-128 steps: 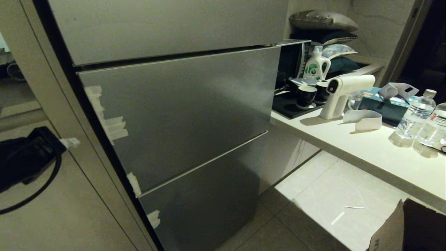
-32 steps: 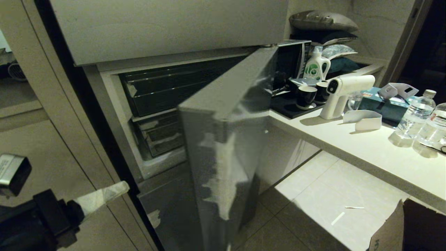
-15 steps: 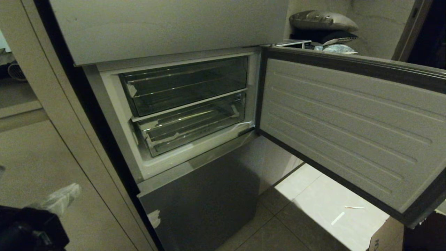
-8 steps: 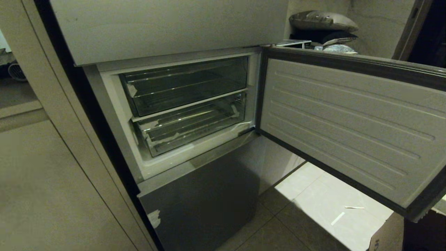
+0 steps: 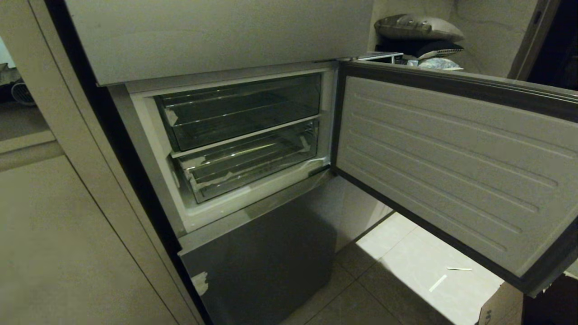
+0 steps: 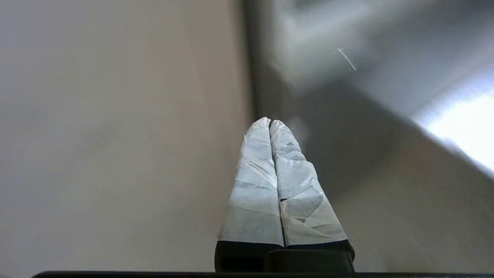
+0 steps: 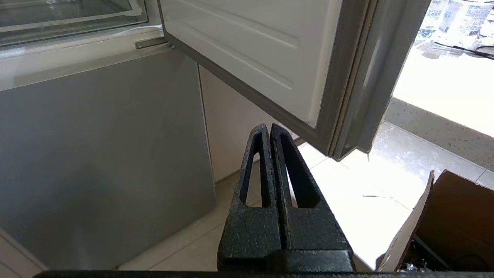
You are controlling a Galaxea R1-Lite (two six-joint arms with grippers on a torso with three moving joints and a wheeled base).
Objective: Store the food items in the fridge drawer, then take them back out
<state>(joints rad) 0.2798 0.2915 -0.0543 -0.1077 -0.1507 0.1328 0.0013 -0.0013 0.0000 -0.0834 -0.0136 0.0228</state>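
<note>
From where we stand, the likeliest trouble is the wide grey fridge door with its ribbed white inner liner [image 5: 451, 167], which is swung out toward our right side and hangs over the pale tiled floor [image 5: 406, 266]; its lower corner sits just above and ahead of our right gripper [image 7: 270, 129], so we judge that raising that arm carelessly could knock it. A second risk is choosing the wrong bin, since two clear plastic pull-out drawers are stacked in the open compartment. The upper one [image 5: 239, 110] looks dark and bare. The lower fridge drawer [image 5: 246, 164], a wide, shallow, transparent bin with a ribbed floor and whitish tape scraps along its front edge, is pushed fully in behind the white frame, so it has to be drawn out before anything can go in, and a weak hold on that thin taped lip might slip. We see no tan food items anywhere, so we cannot say where they are. Our right gripper's black fingers are pressed together, empty, and our left gripper [image 6: 270, 123], its fingers wrapped in white tape, is likewise closed on nothing, beside a plain beige cabinet panel [image 6: 115, 135]. A brown cardboard box [image 7: 455, 220] stands on the floor to the right.
</note>
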